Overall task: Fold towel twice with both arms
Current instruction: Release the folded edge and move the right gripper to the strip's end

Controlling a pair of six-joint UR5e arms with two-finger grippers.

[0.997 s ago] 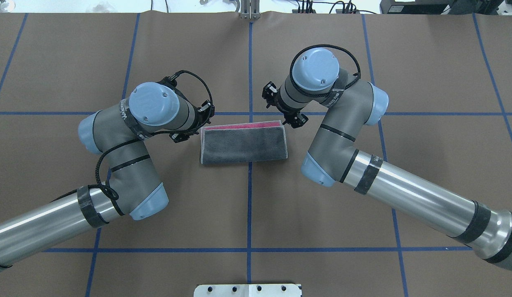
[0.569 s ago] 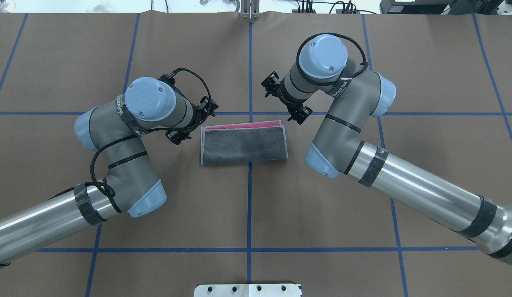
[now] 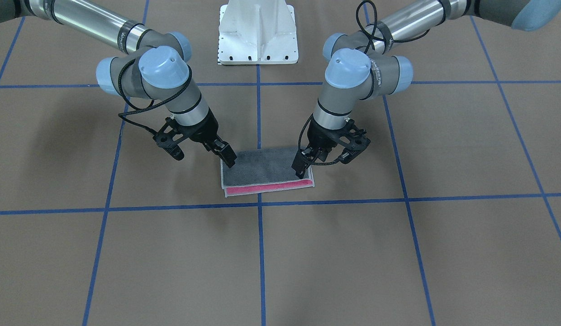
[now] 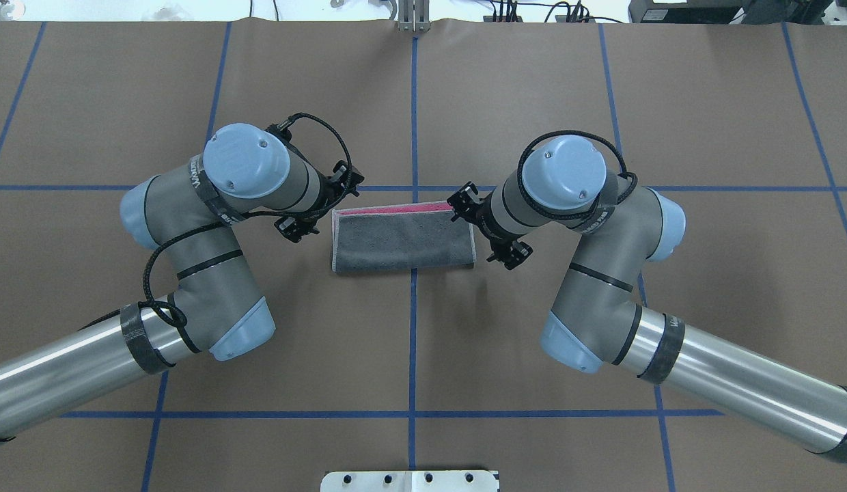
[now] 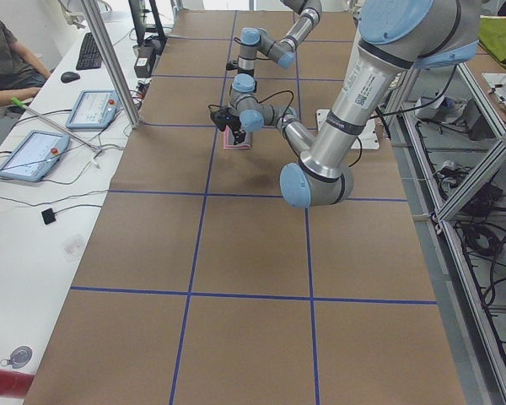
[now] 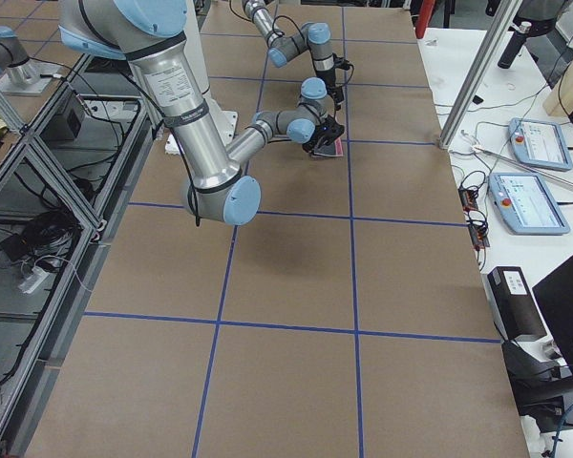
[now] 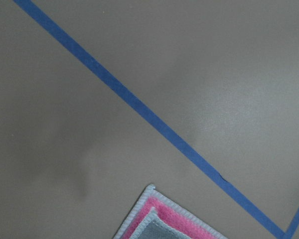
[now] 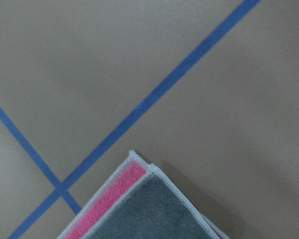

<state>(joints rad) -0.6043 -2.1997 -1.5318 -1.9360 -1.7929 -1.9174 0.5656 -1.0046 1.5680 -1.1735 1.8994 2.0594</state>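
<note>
The towel lies flat near the table's middle, folded in half. Its grey face is up and a pink strip shows along the edge away from the robot. My left gripper points down at the towel's far-left corner, its tip well above the cloth. My right gripper hangs at the towel's right edge. Each is open. The left wrist view shows a towel corner flat on the table. So does the right wrist view. No fingers show in either.
The white base pedestal stands at the robot's side of the table. Blue tape lines cross the brown table cover. Tablets and a person sit at a side bench beyond the far edge.
My right arm has swung back toward the robot and in to the towel's right edge. My left arm has barely moved. The towel has not moved.
</note>
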